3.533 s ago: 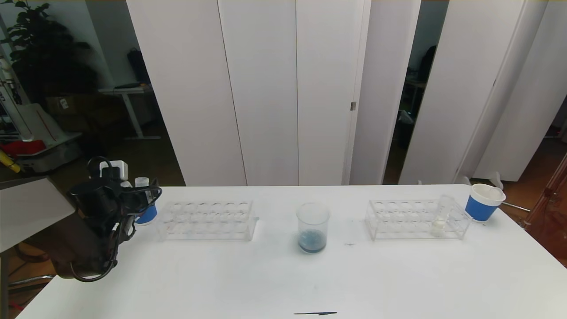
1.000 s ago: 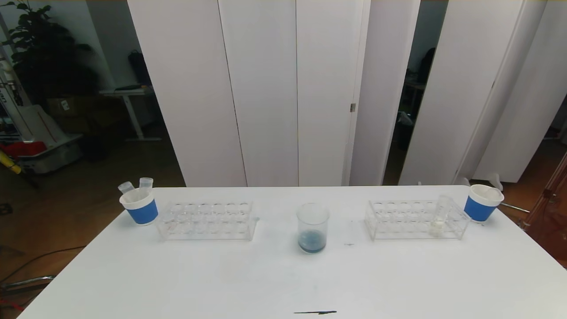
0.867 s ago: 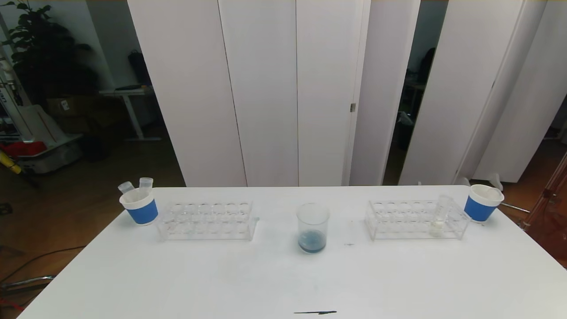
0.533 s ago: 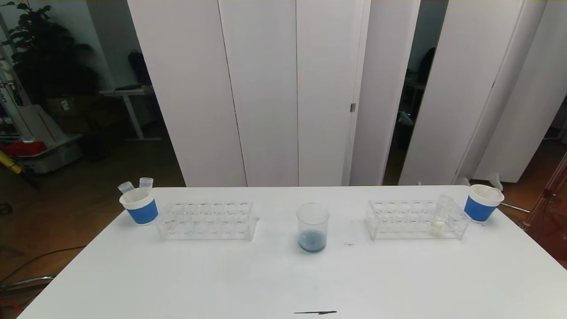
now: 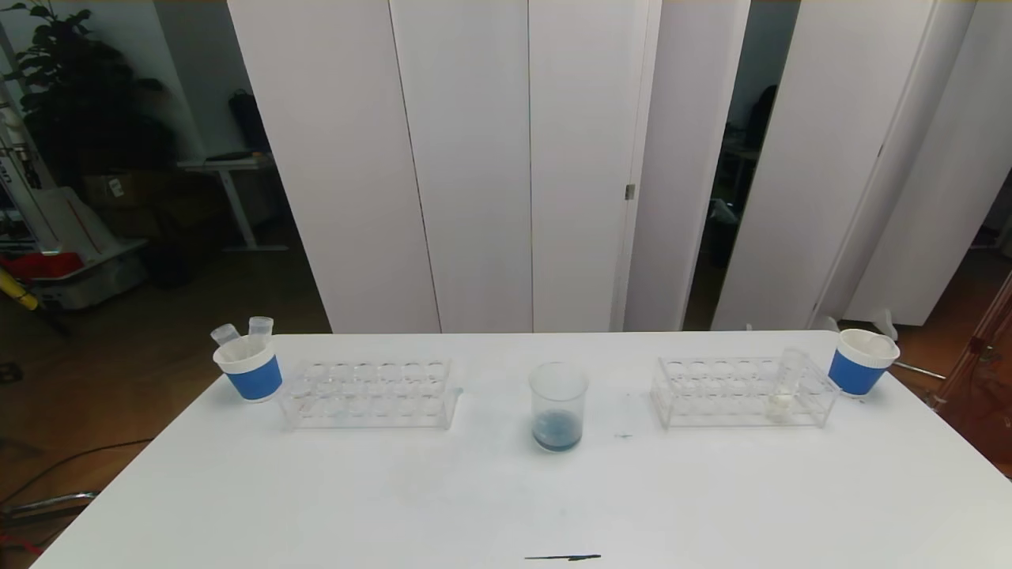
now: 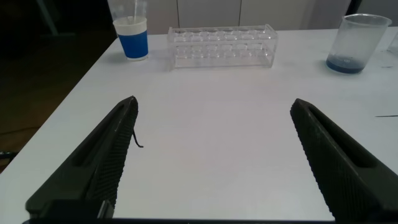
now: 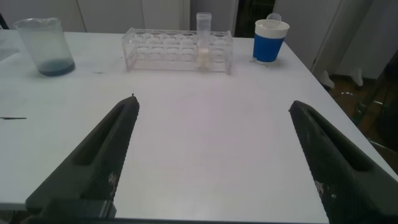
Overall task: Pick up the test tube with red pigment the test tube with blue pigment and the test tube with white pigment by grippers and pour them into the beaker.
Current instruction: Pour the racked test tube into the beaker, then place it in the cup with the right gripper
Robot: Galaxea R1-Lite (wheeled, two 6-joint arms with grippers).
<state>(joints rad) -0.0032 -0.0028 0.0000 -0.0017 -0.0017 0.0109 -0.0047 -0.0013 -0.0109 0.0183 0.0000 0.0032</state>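
Beaker (image 5: pixel 558 407) mid-surface (image 5: pixel 506 498), blue liquid at bottom. Test tube with white pigment (image 5: pixel 785 389) upright in rack (image 5: pixel 743 391) right of beaker. Left tool (image 6: pixel 211 155), right tool (image 7: pixel 211 155) both wide, empty, low over surface nearer robot than beaker.

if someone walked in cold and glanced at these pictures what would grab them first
Probably the beaker at the middle of the white table, with dark blue liquid at its bottom. Next, the two blue paper cups at the far corners: the left cup holds two emptied tubes, the right cup sits beside a clear rack where the test tube with white pigment stands.
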